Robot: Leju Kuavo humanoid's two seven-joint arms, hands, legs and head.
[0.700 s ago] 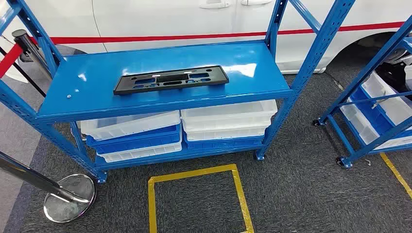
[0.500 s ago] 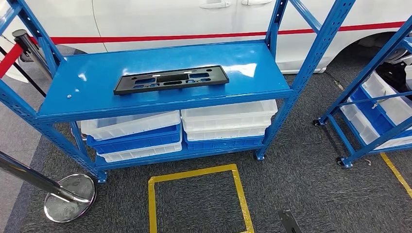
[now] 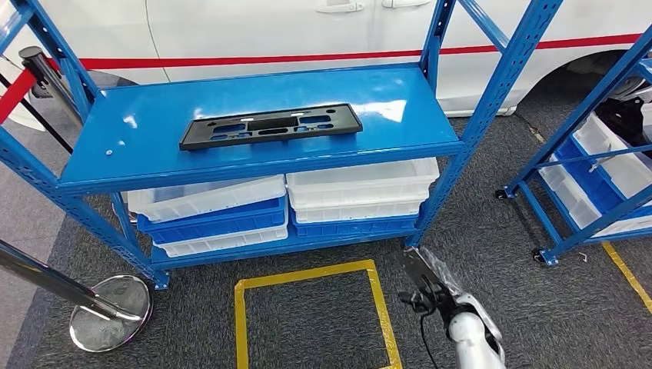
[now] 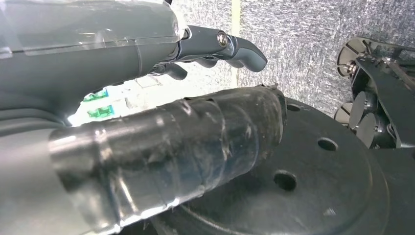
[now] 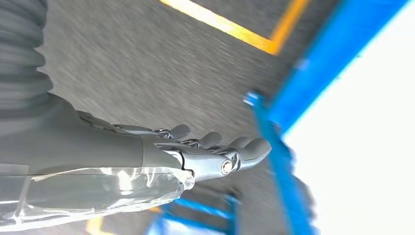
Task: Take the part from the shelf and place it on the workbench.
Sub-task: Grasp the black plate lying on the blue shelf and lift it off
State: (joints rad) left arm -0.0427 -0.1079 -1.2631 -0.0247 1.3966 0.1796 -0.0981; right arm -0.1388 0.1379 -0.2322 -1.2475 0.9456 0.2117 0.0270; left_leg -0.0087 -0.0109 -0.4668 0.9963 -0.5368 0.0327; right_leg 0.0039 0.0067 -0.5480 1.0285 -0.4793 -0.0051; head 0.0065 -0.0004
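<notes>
Nearest to me, low at my right side, my right robot hand [image 3: 430, 286] hangs over the dark carpet beside the yellow tape square [image 3: 314, 314]. Its fingers [image 5: 215, 142] lie stretched out, side by side, with nothing between them. My left robot hand [image 4: 215, 49] hangs down next to my body; its fingers are a little bent and it also holds nothing.

Beyond the tape square stands the blue shelf [image 3: 115, 165]. Below its top board I see stacked white and blue trays [image 3: 215, 211]. On the top board, about in the middle, lies the part [image 3: 271, 126]: a long, flat, black plate with several cut-out windows and small holes, lying flat on the painted surface, well apart from both my hands.

I judge that the part is moulded plastic, so light and rather stiff, but it may bend somewhat along its length if I lift it at one end. The shelf board looks glossy, so the part could slide away when I push on it. Because it lies flat, my fingers cannot easily go under it. I think the best hold is at the middle of a long edge, thumb above and fingers below, perhaps after I draw it to the front edge of the board.

Behind the shelf stands a white car [image 3: 254, 27] with a red barrier belt strung in front of it.
</notes>
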